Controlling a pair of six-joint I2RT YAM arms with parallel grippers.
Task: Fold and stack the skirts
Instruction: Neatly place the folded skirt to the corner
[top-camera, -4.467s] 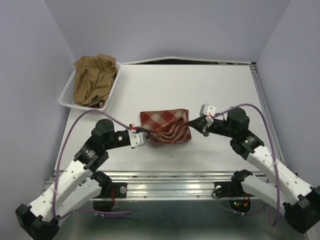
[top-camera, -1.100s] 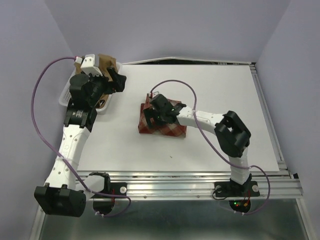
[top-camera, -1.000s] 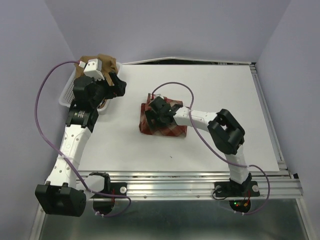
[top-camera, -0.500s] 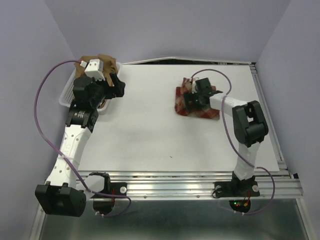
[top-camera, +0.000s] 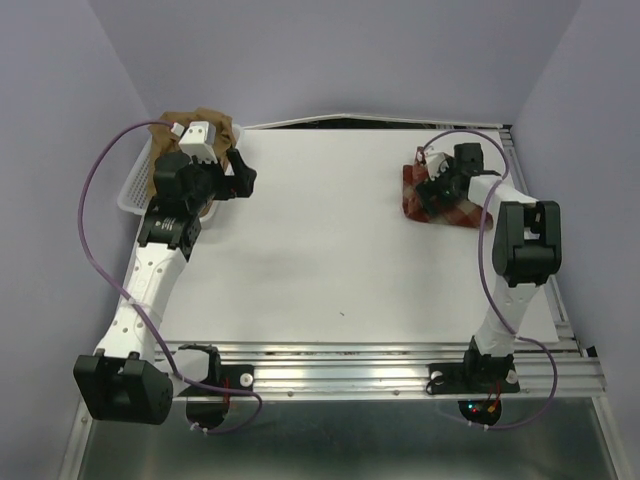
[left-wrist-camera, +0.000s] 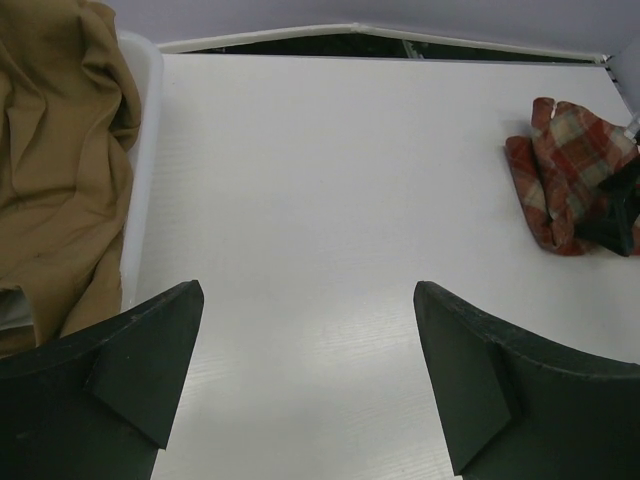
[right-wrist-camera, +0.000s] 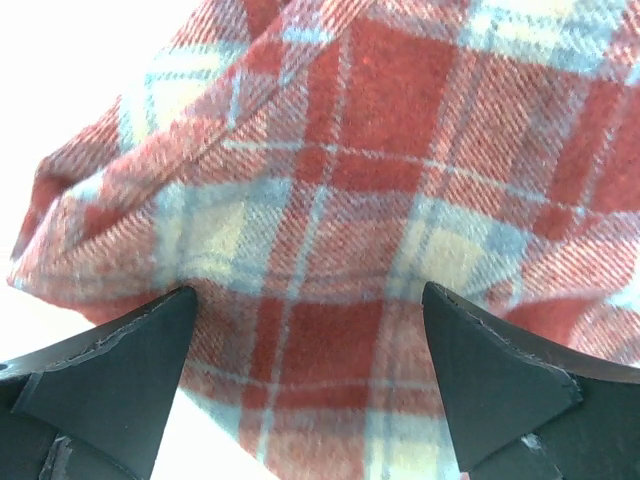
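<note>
Two skirts are here, and both are soft, light cloth that will sag and slip when lifted. So I judge that each one needs a hold at two points along a hem or a waistband, not in the middle of a bunch.

The plaid skirt (top-camera: 418, 200) lies as a folded bundle on the bench (top-camera: 330, 250), at the far right side near the edge. My right fingers (right-wrist-camera: 110, 380) stand wide apart directly over it, and the checked cloth fills the space between them. They are not clamped on it, and I cannot tell for sure if the tips press the cloth.

The tan skirt (left-wrist-camera: 50, 180) is crumpled in the white basket (left-wrist-camera: 140, 170) at the far left corner, with part of it over the rim, and it is not yet folded. My left fingers (left-wrist-camera: 130, 370) are also wide apart and hold nothing, above the bench just beside the basket. For this skirt I would take a loose upper fold first, because the heap hides its edges.

Counted: two skirts, one plaid and one tan; one basket; two arms
</note>
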